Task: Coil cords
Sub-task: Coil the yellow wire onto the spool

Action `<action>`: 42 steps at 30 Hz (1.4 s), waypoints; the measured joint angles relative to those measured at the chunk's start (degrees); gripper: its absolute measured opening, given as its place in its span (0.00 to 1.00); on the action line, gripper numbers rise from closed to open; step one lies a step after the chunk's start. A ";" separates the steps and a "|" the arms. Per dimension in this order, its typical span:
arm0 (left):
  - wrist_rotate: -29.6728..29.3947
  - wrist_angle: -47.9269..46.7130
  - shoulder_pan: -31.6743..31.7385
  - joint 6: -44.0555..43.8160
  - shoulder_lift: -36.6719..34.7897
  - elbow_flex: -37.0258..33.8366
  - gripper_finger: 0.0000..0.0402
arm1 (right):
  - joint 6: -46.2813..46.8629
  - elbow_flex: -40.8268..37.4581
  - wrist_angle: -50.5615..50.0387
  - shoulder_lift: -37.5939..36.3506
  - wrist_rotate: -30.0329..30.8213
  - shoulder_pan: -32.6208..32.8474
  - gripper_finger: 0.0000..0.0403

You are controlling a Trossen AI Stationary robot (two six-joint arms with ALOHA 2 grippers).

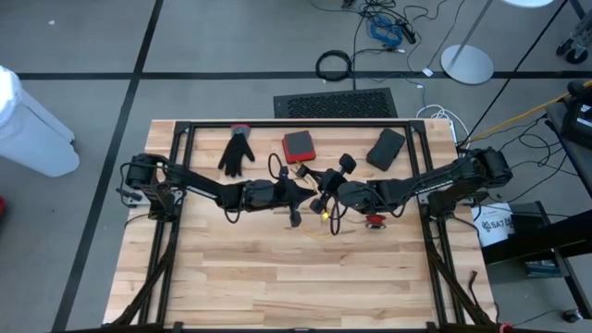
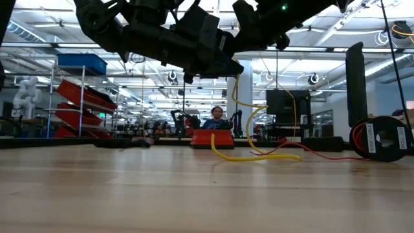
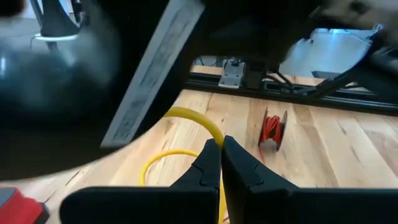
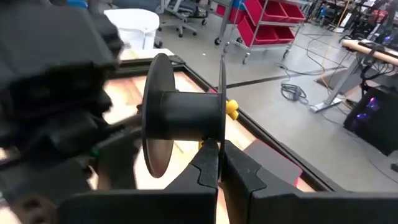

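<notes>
Above a pale wooden table [image 1: 277, 268] set on a grey floor, the left gripper [image 3: 221, 163] is pinched shut on the yellow cord [image 3: 193, 119], which trails down to the boards. The right gripper [image 4: 219, 158] is clamped on the rim of an empty black spool [image 4: 177, 115]. Nearby lie a black glove [image 1: 237, 153], a red-wound spool [image 3: 272, 129] and red shelving [image 2: 81, 103] beyond.

A black glove [image 1: 237, 153], red box [image 1: 298, 145] and black box [image 1: 386, 148] lie on the table [image 1: 277, 277].

Robotics lab — red bin racks [image 2: 77, 107], workbenches [image 2: 162, 137] beyond.
</notes>
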 joint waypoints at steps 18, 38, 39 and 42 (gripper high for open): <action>-0.02 -0.18 -1.60 -0.04 0.00 0.24 0.00 | 5.84 0.00 -12.62 1.46 -0.45 -1.40 0.00; -1.26 -8.65 -1.62 0.60 -3.11 0.28 0.00 | 11.42 0.00 -29.44 1.47 -4.32 1.76 0.00; -1.60 -10.35 -1.62 1.35 -3.82 0.28 0.00 | 11.68 0.00 -29.83 1.35 -5.14 1.90 0.00; -2.80 -13.80 -1.38 2.35 -5.35 0.28 0.00 | 11.74 0.00 -30.04 0.87 -6.32 2.61 0.00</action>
